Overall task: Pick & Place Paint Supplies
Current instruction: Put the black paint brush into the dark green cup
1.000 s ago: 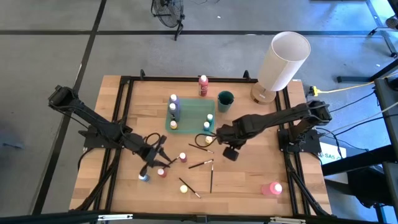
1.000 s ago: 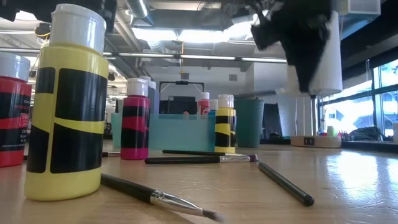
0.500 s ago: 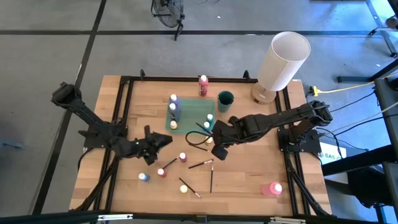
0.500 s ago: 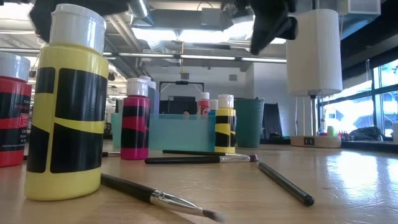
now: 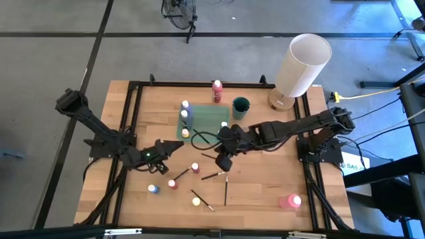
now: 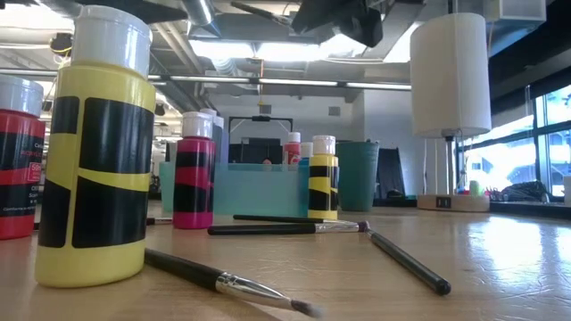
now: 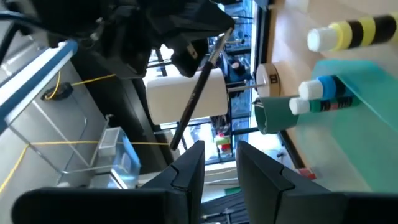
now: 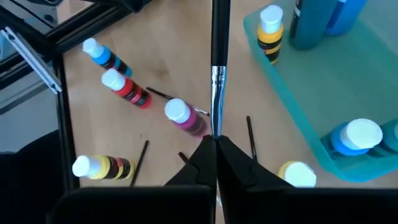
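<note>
Now the right gripper (image 8: 216,142), pinched tight on a thin brush (image 8: 218,62), should hold it out toward the left gripper in front of the teal tray (image 5: 202,123), while the left gripper (image 5: 174,146), fingers a little apart and empty, moves right to take it.

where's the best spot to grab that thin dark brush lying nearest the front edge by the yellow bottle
Probably mid-handle, from straight above. The thin dark-handled brush lies flat and slanted on the wooden table, so fingers should straddle it across its length. Keep to the half away from the yellow white-capped bottle, which sits against one end.
</note>
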